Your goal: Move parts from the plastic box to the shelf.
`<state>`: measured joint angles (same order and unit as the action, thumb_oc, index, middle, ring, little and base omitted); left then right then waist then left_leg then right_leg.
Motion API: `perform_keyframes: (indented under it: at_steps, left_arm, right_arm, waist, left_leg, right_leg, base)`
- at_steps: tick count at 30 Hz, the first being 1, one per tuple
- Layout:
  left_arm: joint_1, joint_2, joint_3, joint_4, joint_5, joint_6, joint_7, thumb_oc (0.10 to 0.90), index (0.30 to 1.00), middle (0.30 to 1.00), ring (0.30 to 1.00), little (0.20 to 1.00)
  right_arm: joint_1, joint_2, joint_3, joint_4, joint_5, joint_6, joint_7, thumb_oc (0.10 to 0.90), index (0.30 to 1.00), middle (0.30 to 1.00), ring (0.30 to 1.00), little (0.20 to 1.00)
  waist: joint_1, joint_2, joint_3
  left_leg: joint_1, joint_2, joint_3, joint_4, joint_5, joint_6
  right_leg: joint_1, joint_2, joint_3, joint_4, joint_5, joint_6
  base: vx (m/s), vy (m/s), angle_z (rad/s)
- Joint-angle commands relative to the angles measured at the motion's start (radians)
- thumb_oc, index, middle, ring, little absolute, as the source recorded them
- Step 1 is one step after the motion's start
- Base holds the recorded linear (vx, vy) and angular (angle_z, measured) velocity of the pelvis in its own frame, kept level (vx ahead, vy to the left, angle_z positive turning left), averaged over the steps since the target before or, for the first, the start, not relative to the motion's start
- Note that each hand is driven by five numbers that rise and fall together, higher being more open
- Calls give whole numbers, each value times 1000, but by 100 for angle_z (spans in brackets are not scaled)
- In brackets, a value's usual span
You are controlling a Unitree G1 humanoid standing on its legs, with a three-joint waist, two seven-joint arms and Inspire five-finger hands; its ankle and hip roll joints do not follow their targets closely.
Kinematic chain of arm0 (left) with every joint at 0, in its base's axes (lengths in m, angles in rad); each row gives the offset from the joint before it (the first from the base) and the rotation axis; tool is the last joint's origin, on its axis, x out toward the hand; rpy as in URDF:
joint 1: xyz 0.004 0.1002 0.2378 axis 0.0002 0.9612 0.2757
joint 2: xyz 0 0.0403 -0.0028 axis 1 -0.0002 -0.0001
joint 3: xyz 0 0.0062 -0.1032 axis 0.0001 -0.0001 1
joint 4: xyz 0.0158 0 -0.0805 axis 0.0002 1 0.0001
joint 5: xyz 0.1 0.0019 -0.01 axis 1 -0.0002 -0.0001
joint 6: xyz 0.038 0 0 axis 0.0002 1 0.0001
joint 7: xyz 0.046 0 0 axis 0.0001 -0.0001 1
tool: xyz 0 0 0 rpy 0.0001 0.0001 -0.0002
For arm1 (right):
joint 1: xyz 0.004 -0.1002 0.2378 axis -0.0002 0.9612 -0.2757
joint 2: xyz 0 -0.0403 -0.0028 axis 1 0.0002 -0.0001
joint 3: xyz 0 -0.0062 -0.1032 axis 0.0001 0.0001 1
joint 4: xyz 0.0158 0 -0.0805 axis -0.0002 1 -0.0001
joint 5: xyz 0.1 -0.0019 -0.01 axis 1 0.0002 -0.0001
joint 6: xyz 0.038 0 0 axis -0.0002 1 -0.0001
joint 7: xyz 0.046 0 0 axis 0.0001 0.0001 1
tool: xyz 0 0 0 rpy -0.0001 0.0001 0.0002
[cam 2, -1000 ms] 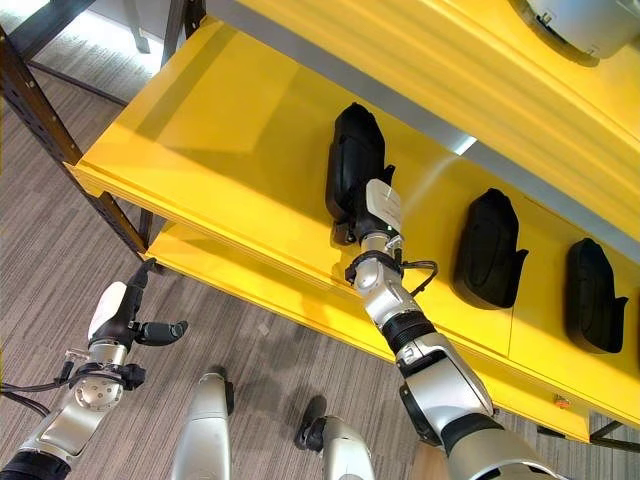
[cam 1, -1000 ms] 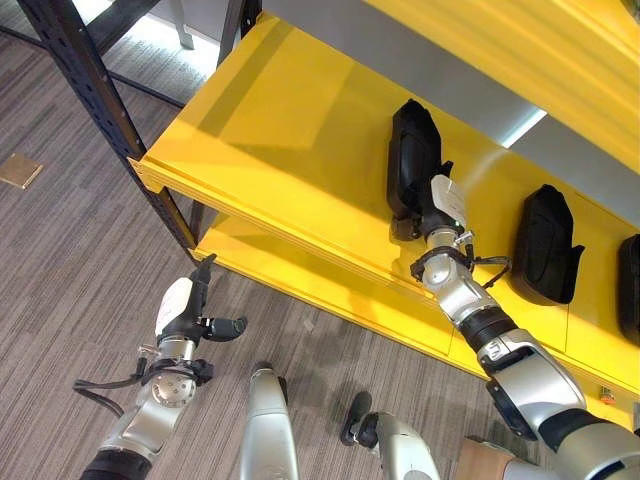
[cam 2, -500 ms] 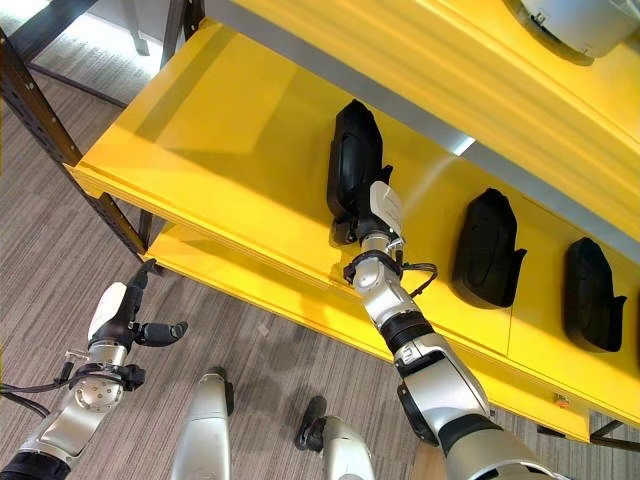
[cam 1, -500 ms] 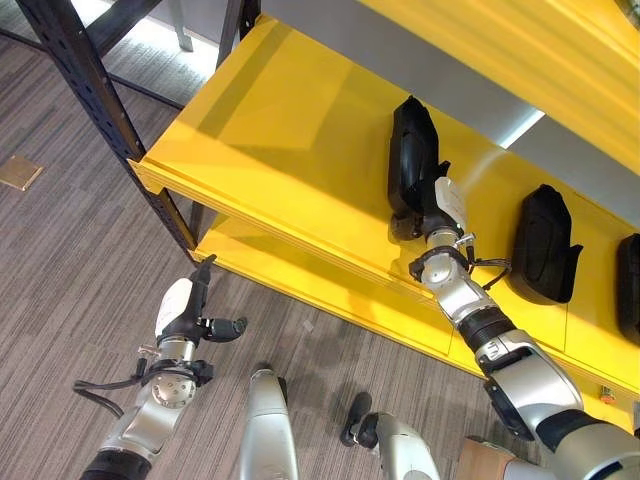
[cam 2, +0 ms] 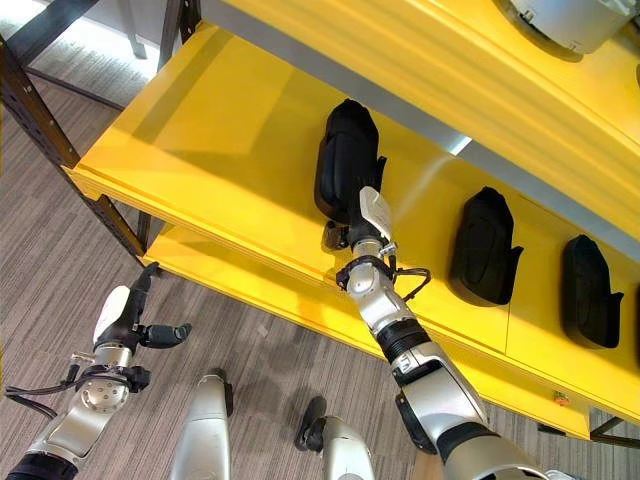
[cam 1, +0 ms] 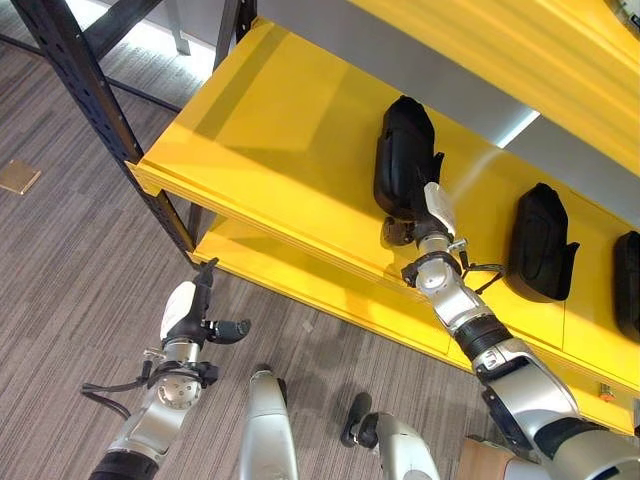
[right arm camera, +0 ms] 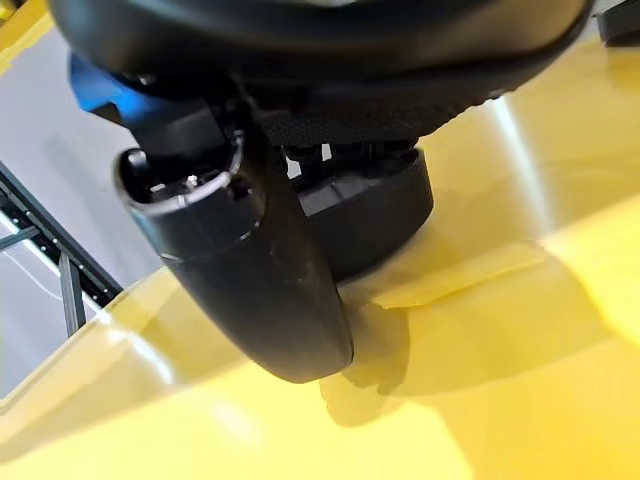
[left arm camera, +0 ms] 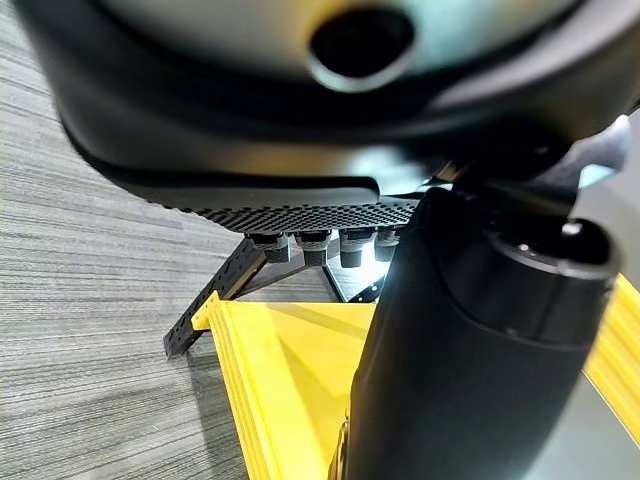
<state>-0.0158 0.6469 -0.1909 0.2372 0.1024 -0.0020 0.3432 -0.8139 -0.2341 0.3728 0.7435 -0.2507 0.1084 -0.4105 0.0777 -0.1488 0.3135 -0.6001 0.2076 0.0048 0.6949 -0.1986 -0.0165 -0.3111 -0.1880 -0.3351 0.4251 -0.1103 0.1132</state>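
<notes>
1. Shelf [cam 1: 280, 140]: bright glossy yellow, with a black perforated upright [cam 1: 80, 80]
2. Parts [cam 1: 402, 160]: plain matte black
3. Floor [cam 1: 60, 290]: grey carpet, fine streaked stripes
4. Right hand [cam 1: 428, 205]: dark, white back cover

Black parts [cam 2: 345, 170] [cam 2: 484, 246] [cam 2: 585, 277]: four; shelf [cam 2: 230, 150]: one.

The right hand [cam 2: 352, 232] covers the near end of a black part [cam 2: 343, 160] on the yellow shelf [cam 2: 200, 150], its fingers unreadable; another part [cam 1: 631, 285] is cut off at the edge.
</notes>
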Motion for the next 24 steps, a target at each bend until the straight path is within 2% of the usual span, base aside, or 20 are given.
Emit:
perform_keyframes:
  at_steps: [1,24]
  left_arm:
    - [-41,29,23,-63,29,-58,46,900,1000,1000,1000,1000]
    - [-43,35,17,-43,24,-58,48,900,1000,1000,1000,1000]
  right_arm:
    - [-13,-25,-30,-114,-6,-51,-13,900,1000,1000,1000,1000]
    - [-66,32,12,-55,28,-55,20,900,1000,1000,1000,1000]
  waist:
    - [2,-11,-10]
    - [12,-21,-6]
  left_leg:
    - [35,72,-64,-1,-35,-31]
    - [32,65,-69,4,-37,-26]
  right_leg:
    - [62,-54,80,-41,96,63]
    - [61,-54,81,-33,96,63]
  base:
    - [0,0,0]
    - [0,0,0]
